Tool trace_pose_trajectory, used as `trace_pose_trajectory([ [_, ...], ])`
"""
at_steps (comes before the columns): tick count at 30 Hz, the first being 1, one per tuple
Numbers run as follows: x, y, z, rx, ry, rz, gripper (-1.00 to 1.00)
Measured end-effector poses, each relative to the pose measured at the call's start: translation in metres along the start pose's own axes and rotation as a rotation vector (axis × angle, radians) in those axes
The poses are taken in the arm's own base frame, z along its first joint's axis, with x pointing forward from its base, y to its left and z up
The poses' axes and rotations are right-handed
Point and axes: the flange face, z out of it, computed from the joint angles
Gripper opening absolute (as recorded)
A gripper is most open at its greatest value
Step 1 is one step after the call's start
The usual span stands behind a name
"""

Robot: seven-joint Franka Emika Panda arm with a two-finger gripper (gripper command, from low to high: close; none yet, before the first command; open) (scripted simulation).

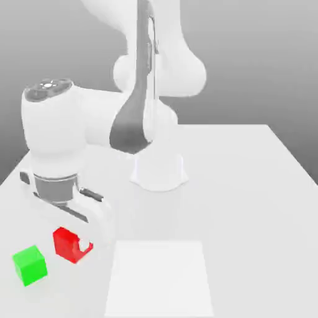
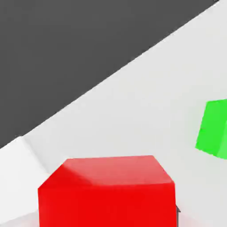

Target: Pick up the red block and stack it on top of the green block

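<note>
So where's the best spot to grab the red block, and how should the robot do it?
Probably from straight above, with one fingertip on each of two opposite upright sides. The red block is a small plain cube with flat faces and no handle, so opposite sides make a good pinch. The green block stands apart from it, leaving a gap between them.

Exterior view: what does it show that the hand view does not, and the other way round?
Exterior view adds: the white robot arm with grey bands, its white base standing on the white table, and the cubes' places near that view's left side.

Hand view adds: a close look at two faces of the plain bright red cube, and a table edge running slantwise against dark grey.

Both share: the red cube, the white table, and the plain bright green cube, set apart from the red one.
</note>
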Motion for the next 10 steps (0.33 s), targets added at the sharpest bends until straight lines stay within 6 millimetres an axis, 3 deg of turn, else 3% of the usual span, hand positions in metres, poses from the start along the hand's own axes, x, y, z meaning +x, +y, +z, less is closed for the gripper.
trace_pose_trajectory([
  [2, 0.022, 0.006, 0.015, 0.001, -0.001, 0.060, -1.00],
  [4, 0.028, 0.008, 0.039, 0.001, 0.000, 0.075, -1.00],
  [5, 0.028, 0.009, 0.051, 0.001, 0.000, 0.078, 1.00],
  [10, 0.028, 0.009, 0.051, 0.001, 0.000, 0.078, 1.00],
])
